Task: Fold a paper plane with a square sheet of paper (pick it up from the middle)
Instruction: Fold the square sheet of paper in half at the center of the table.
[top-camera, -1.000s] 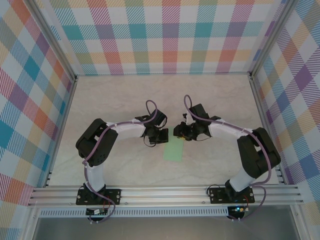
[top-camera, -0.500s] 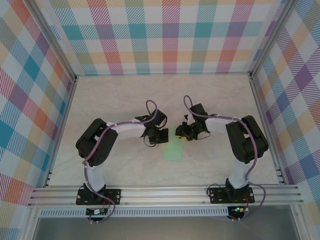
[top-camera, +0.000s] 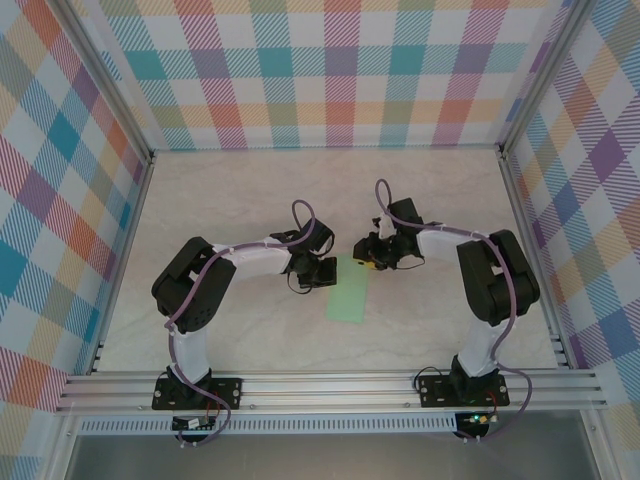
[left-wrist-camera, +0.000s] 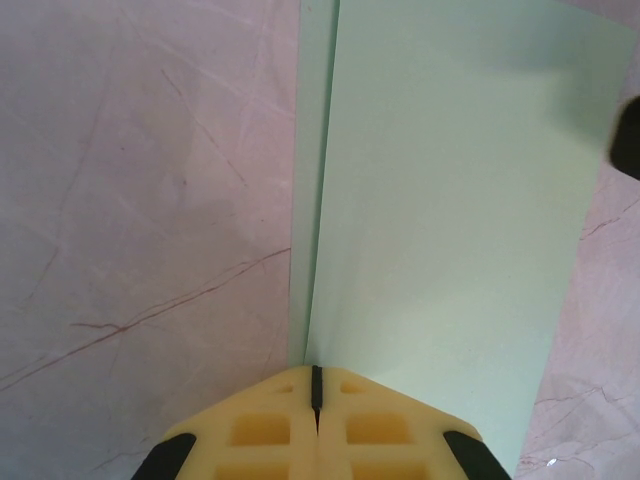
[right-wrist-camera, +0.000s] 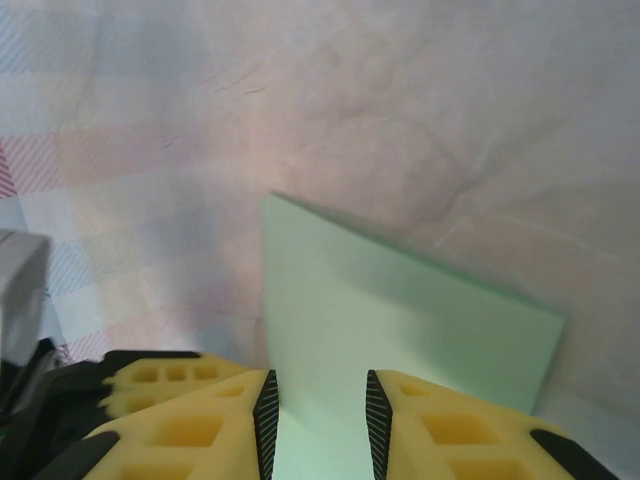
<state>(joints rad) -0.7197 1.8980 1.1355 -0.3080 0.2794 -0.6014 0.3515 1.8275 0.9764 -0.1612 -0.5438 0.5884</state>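
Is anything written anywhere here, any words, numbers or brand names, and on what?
No text can be read.
Paper: blank.
Table: marble veins only.
Walls: coloured checks, no letters.
Board below the left arm's base: too small to tell.

A pale marbled tabletop (top-camera: 420, 200) lay across the centre of the frame, plaid walls (top-camera: 330, 70) stood along the top and sides, and an aluminium rail (top-camera: 330, 385) crossed the bottom.
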